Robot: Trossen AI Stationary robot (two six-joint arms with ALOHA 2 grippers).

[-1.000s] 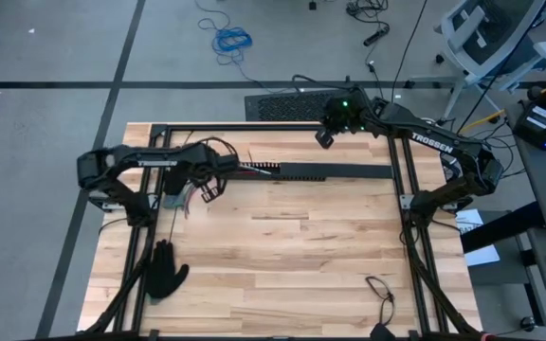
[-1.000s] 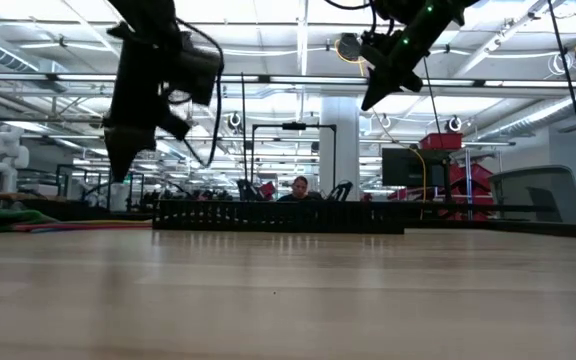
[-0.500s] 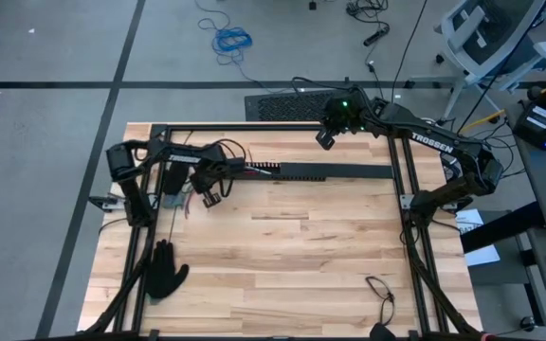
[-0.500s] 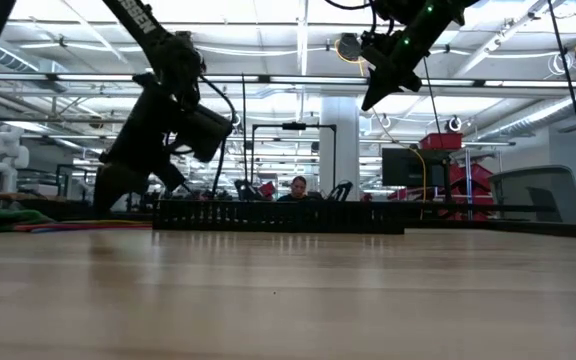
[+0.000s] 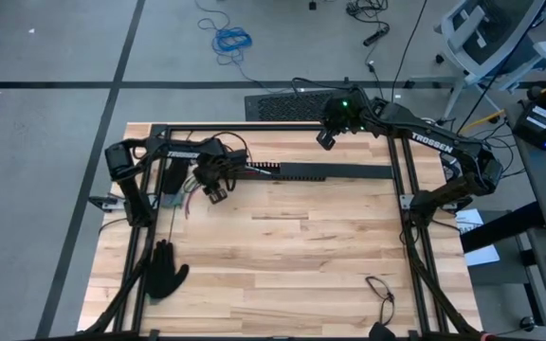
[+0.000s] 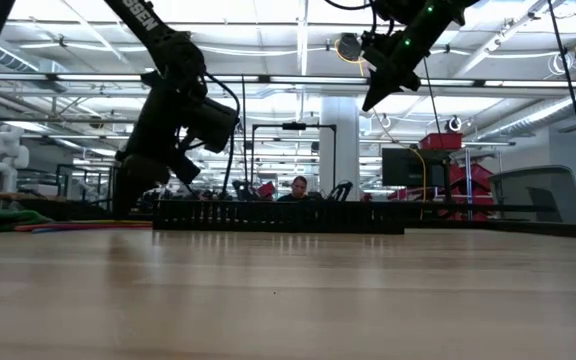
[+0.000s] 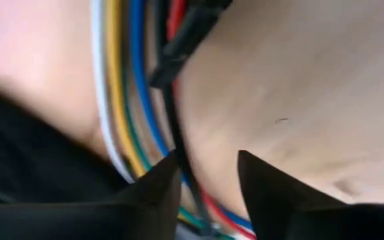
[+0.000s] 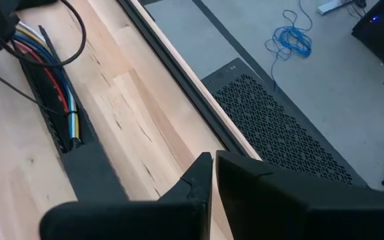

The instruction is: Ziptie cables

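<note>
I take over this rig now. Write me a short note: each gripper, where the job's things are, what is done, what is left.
Left gripper: low over the cables, fingers apart, holding nothing.
Right gripper: shut, empty, waiting high at the table's far edge.
Cables: loose at the left end of the black slotted bar, one dark strip among them, perhaps a ziptie.
Done: no tie visibly closed.
Left: probably grasp, wrap and tighten.
Black glove: near left corner.

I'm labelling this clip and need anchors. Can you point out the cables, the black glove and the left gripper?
cables [image 7: 122,87], left wrist view, on the yellow wire in the bundle.
black glove [image 5: 164,270], high view, on its palm.
left gripper [image 7: 209,177], left wrist view, the gap between its two dark fingertips.
</note>
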